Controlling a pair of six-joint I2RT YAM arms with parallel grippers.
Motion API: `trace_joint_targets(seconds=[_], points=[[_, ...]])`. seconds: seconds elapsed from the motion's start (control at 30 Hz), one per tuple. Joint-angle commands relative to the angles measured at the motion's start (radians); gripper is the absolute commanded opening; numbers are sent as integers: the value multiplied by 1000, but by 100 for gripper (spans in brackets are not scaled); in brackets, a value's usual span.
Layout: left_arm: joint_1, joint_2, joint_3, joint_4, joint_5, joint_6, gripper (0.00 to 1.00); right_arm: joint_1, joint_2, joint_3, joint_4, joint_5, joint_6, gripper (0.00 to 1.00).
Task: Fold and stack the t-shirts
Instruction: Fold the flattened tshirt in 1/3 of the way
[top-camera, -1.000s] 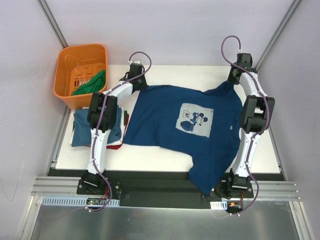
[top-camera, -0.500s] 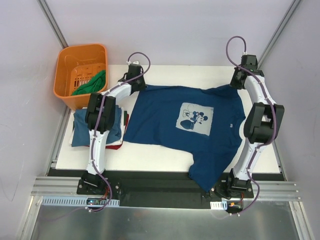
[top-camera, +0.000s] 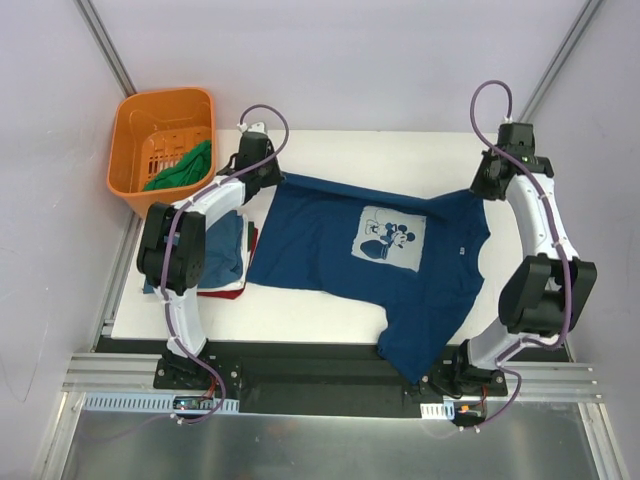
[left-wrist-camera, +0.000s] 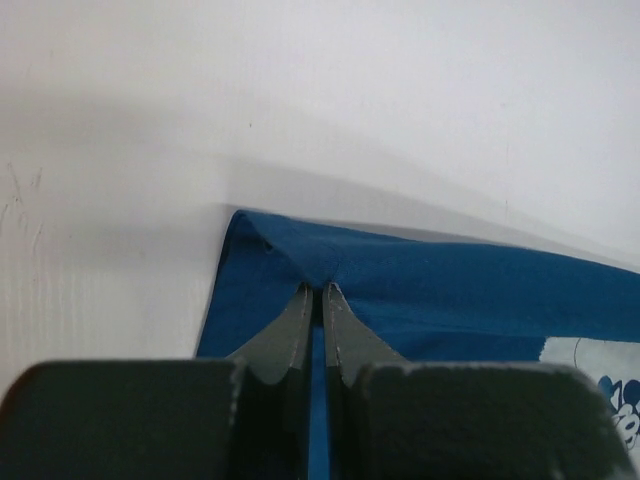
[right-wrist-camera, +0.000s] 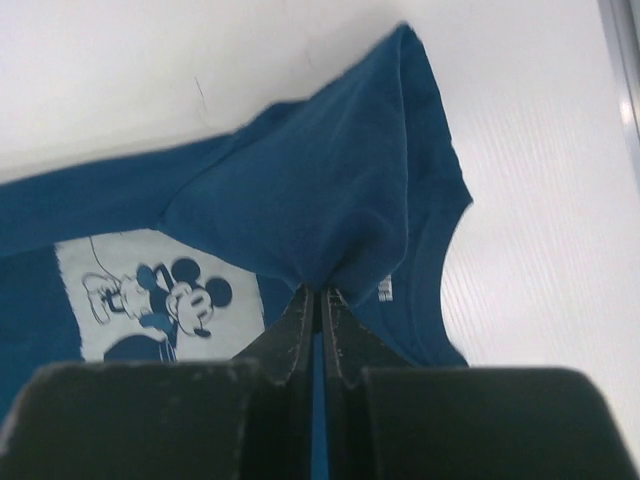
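A blue t-shirt (top-camera: 330, 250) with a pale cartoon print (top-camera: 388, 237) lies spread on the white table, its lower part hanging over the near edge. My left gripper (top-camera: 274, 178) is shut on the shirt's far-left corner; the left wrist view shows the cloth (left-wrist-camera: 450, 290) pinched at the fingertips (left-wrist-camera: 320, 288). My right gripper (top-camera: 482, 190) is shut on the far-right shoulder, where the cloth (right-wrist-camera: 320, 190) bunches at the tips (right-wrist-camera: 320, 291). A folded stack sits at the left, a teal-blue shirt (top-camera: 228, 248) over a red one (top-camera: 225, 292).
An orange basket (top-camera: 130, 110) stands at the far left corner with a green shirt (top-camera: 185, 165) in it. The left arm's elbow (top-camera: 165, 245) hangs over the folded stack. Bare white table (top-camera: 380, 150) lies beyond the shirt's far edge.
Both arms have swung outward, the right gripper to the right and the left elbow to the left. The shirt's far edge is drawn out straighter between the two grips.
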Motion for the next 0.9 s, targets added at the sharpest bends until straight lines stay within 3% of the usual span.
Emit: trace_joint_targets(seconds=[0.0,0.3,0.5,0.53,0.6,0.63,0.67,0.7,0.73,0.83,0.87], points=[[12,-103,-77,35,-34,11,0,-5,-138,-100,-67,10,52,1],[15,-177,-192,35,-50,-12,0,4,-289,-241,-230,102,143,5],[14,-218,-252,24,-42,-7,0,59,-391,-444,-270,87,207,11],[14,-223,-256,18,-42,-9,4,70,-411,-489,-284,90,220,13],[14,-243,-267,-8,-44,-9,15,89,-433,-519,-305,108,235,19],[14,-252,-270,-11,-44,-6,17,89,-457,-527,-328,116,241,26],[14,-273,-275,-13,-39,3,23,89,-471,-524,-339,131,241,39],[12,-284,-276,-14,-34,13,45,89,-485,-516,-347,134,238,90],[12,-293,-273,-19,-24,19,58,89,-509,-508,-351,134,231,96],[11,-339,-269,-28,-8,17,98,87,-537,-458,-334,116,212,96],[11,-356,-269,-28,7,10,99,89,-539,-432,-327,93,201,96]])
